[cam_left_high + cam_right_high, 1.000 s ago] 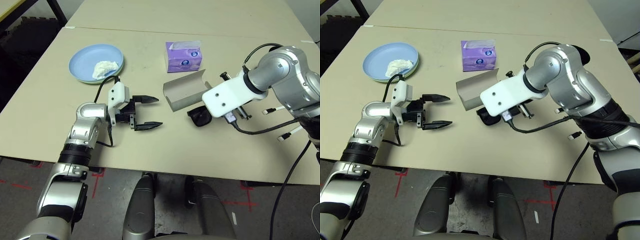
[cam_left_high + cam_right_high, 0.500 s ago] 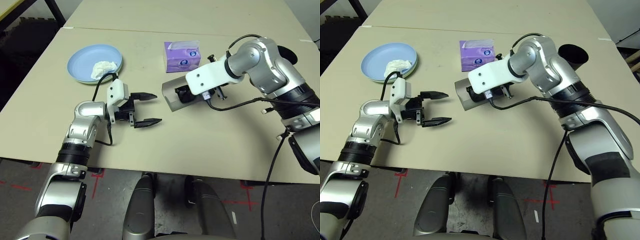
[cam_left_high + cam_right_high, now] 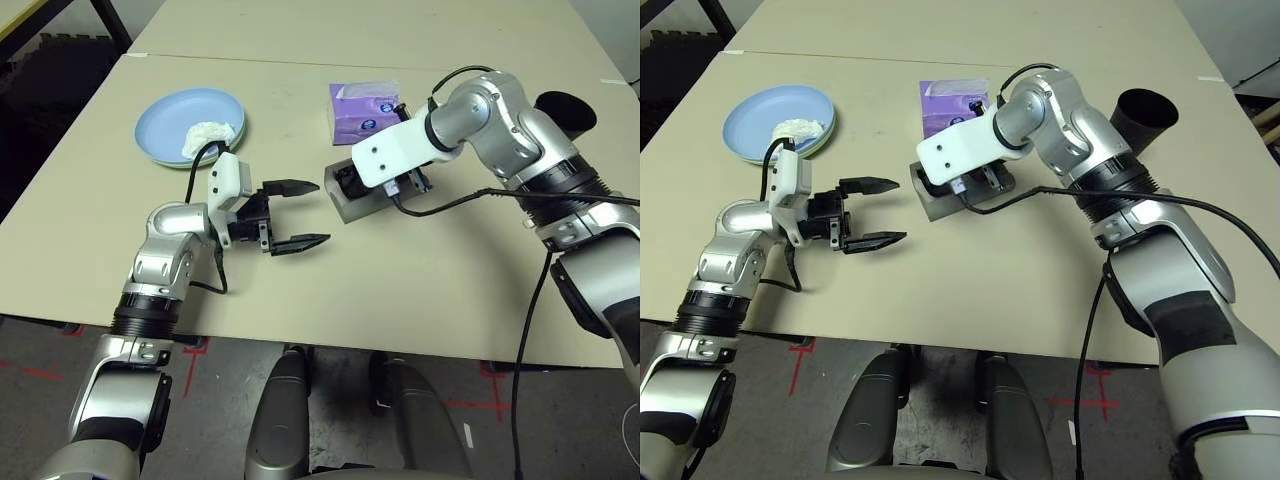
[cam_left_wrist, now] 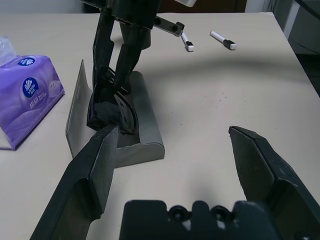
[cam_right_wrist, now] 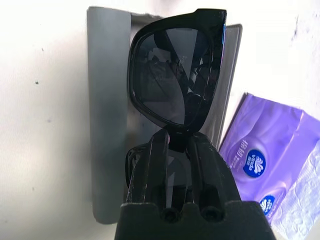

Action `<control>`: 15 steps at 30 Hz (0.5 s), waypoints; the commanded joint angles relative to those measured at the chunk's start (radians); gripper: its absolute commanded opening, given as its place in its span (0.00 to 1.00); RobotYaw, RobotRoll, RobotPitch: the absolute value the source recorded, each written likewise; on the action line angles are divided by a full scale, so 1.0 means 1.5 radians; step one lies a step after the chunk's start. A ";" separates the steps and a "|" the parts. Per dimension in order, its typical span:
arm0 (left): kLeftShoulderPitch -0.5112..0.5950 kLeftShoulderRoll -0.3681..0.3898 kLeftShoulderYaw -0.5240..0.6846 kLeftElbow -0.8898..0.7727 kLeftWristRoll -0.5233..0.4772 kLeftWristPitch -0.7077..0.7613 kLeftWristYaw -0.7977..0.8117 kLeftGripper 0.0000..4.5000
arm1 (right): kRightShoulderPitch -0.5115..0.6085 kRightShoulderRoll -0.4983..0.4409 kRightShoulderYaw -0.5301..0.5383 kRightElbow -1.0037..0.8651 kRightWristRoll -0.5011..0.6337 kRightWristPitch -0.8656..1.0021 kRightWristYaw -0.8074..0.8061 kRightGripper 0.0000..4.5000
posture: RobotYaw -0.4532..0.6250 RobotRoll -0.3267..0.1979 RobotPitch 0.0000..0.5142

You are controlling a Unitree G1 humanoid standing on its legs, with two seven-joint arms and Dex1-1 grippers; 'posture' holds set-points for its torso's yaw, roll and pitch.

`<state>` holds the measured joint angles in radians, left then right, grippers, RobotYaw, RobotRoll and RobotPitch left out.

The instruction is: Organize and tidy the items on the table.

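a: item, black sunglasses [image 5: 172, 85]: clamped at the bridge in right gripper [image 5: 176, 150], over the open grey glasses case [image 4: 142, 131] beside purple tissue box [image 3: 364, 110].
b: left gripper [image 3: 292, 214]: fingers spread, empty. risk?
a: likely the frame catching the case wall, tipping out.

Glossy black plastic sunglasses [image 5: 175, 90]; matt grey case [image 5: 107, 120]; shiny purple tissue box [image 3: 366, 110]; smooth matt desk [image 3: 420, 290].
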<state>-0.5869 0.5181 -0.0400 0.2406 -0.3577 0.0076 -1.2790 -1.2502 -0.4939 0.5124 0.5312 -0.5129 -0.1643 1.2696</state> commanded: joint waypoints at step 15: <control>0.027 0.013 -0.002 -0.053 0.007 0.033 0.041 1.00 | 0.005 0.003 0.015 0.037 -0.008 -0.024 -0.012 0.12 | 0.68 0.62 0.45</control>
<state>-0.5684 0.5280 -0.0399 0.1908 -0.3548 0.0472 -1.2291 -1.2497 -0.4908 0.5206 0.5746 -0.5179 -0.1922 1.2540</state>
